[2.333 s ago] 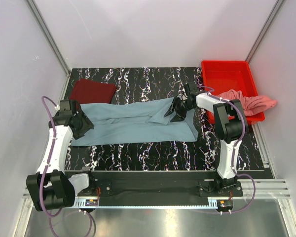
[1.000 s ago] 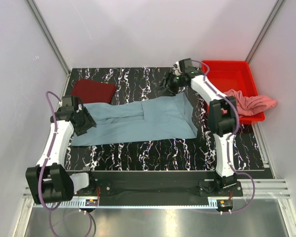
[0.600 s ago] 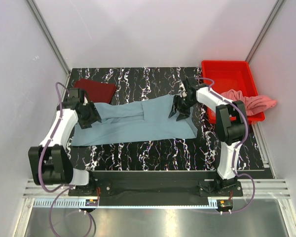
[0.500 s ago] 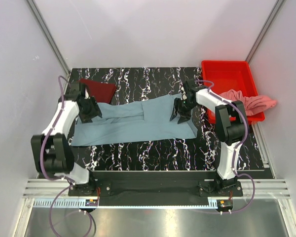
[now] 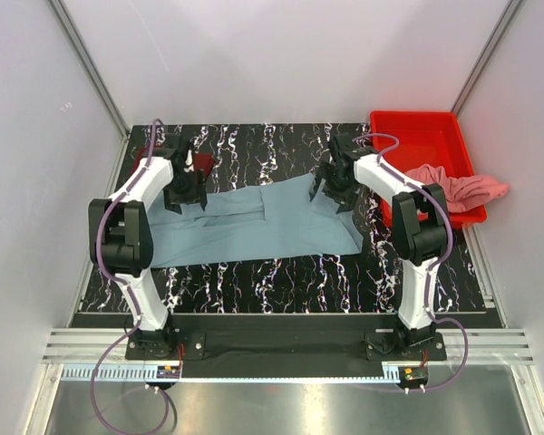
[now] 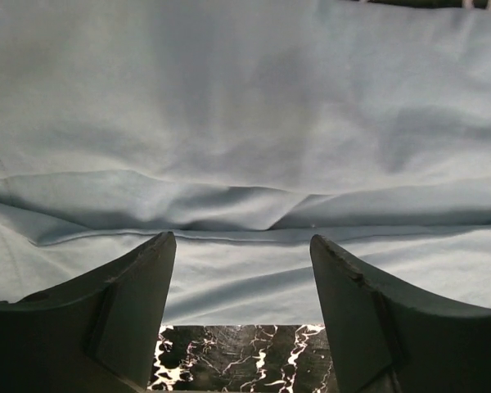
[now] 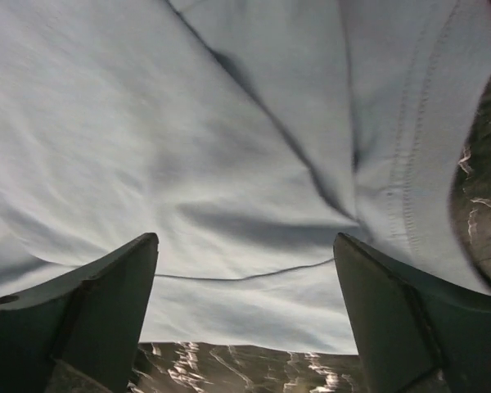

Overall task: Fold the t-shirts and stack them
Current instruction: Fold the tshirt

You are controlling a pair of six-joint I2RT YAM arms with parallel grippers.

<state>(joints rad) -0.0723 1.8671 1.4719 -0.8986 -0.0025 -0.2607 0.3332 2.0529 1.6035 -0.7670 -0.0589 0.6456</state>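
My left claw [image 6: 241,246] stands apart with nothing between its fingers [image 6: 123,319]. It hangs over the far left end of the grey-blue shirt [image 5: 254,222], and from the wrist I see a long crease running across the cloth just ahead of the fingertips. A strip of the black marbled surface [image 5: 254,276] shows below the shirt's near edge.

My right claw [image 7: 245,246] is also spread wide and holds nothing. It sits over the far right end of the same shirt. A stitched hem runs down the right side of that wrist view, with dark surface beyond it.

From above, the grey-blue shirt lies partly folded, wrinkled, across the middle of the surface, stretching from one claw to the other. The maroon shirt [image 5: 206,163] lies folded at the far left corner, partly hidden under my left arm and touching the blue shirt's far edge. The pink shirt [image 5: 467,188] is bunched over the near right rim of the red tray [image 5: 417,136], which stands at the far right corner.
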